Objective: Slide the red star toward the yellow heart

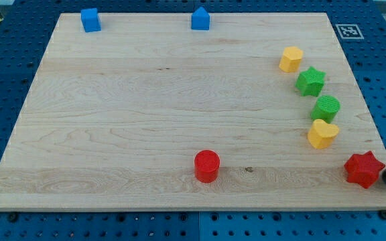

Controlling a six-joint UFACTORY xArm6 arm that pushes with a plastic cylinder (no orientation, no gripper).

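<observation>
Sitting near the bottom-right corner of the wooden board (pixel 146 120): red star (pixel 364 169), flat on the surface, close to the right edge. Just up and left of it, yellow heart (pixel 322 133), near but apart, w/ a strip of bare wood between. Dark rod coming in from the view's right edge; my tip (pixel 385 177) right beside the star's right side, touching or nearly so, can't tell which. Only a short bit of rod visible, rest cut off by the frame. No gripper on this rig, so nothing to call open or closed; just a plain rod end.

Running up the right side from the heart: green cylinder (pixel 326 107) just above it, almost touching; green star (pixel 310 81) next, a little up and left; yellow block (pixel 290 59), approx. hexagonal, topmost of the column. All four forming a loose curve along the right edge.

Standing alone near the bottom edge, roughly mid-board: red cylinder (pixel 206 165), upright, well apart from the rest.

Lined along the top edge: blue block (pixel 90 20) towards the top-left corner, blocky shape, and blue block w/ pointed top (pixel 200 19) near top centre.

Underneath everything: blue pegboard table (pixel 5 87), w/ a black-and-white marker tag (pixel 348 30) by the top-right corner.
</observation>
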